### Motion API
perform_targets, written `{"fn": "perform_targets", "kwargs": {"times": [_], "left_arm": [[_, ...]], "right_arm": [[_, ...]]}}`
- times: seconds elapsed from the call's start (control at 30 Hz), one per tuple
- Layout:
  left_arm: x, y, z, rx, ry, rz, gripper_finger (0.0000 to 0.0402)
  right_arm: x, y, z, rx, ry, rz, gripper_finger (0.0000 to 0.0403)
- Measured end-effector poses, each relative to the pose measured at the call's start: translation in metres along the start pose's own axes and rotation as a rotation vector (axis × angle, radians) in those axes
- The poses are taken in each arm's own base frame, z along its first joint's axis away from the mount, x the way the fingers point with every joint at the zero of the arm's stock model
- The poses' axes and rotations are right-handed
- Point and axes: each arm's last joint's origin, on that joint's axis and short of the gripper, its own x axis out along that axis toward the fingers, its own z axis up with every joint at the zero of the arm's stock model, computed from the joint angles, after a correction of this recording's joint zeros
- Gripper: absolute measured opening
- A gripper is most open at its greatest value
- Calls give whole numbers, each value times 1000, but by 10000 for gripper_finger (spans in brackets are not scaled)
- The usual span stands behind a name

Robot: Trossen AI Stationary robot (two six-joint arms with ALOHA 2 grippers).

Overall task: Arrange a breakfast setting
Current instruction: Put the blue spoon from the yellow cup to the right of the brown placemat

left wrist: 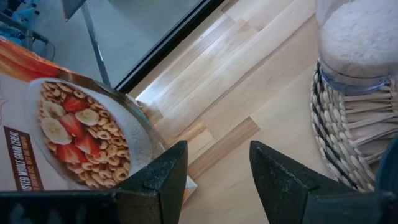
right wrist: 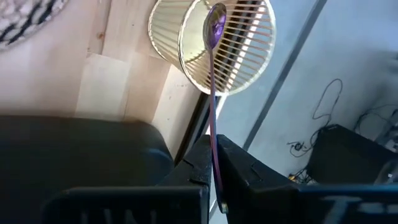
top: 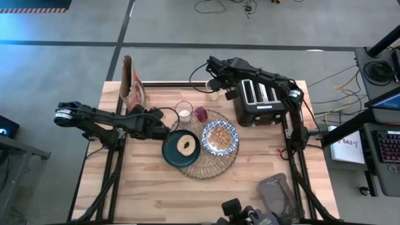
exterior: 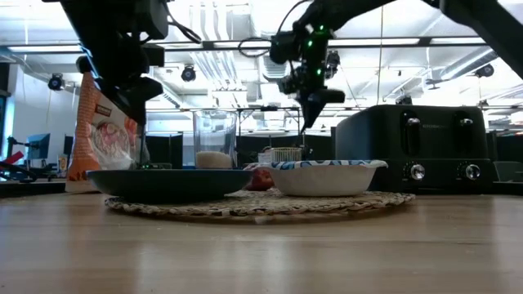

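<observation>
High view: round woven placemat [top: 209, 164] sits at centre frame on the wooden table [top: 156, 200]. On it, left side, a dark teal plate [top: 174, 155] carrying a ring-shaped food item [top: 185, 145]; right side, touching the plate's edge, a blue-and-white bowl [top: 220, 137] filled with cereal. A small clear glass [top: 184, 112] with white contents stands at the mat's upper-left rim; a small red item [top: 201, 114] lies just right of it. Black toaster [top: 259, 100] stands to the upper right of the mat, off it. Cereal box [top: 132, 83] stands upright at upper left of the table. Left gripper [top: 161, 128] is raised, just left of the plate and below the box; left wrist view shows its fingers [left wrist: 166, 177] spread apart with nothing between them, the box picture and the glass base ahead. Right gripper [top: 214, 82] is at upper centre, left of the toaster, over a small slatted holder [top: 213, 95] at the table's far edge. Right wrist view: fingers pinched together on the handle of a small spoon [right wrist: 213, 74], whose bowl end lies at the holder's opening; whether it touches the holder cannot be told. Low view: right gripper [exterior: 308, 108] hangs above the holder, behind the bowl.
</observation>
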Motion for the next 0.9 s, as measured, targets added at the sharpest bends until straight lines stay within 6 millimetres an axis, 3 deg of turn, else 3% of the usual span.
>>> {"fn": "perform_targets", "kwargs": {"times": [0.53,0.73,0.9], "left_arm": [[-10,-7,19,-118,-69,-87,157],[-26,-7,40,-188,-127,-149,157],[-38,-19,62,-294,-266,-290,157]], "right_arm": [[-88,19,-12,113,-127,-126,8],[-119,31,-15,151,-191,-165,8],[-140,44,-12,149,-241,-183,8]]}}
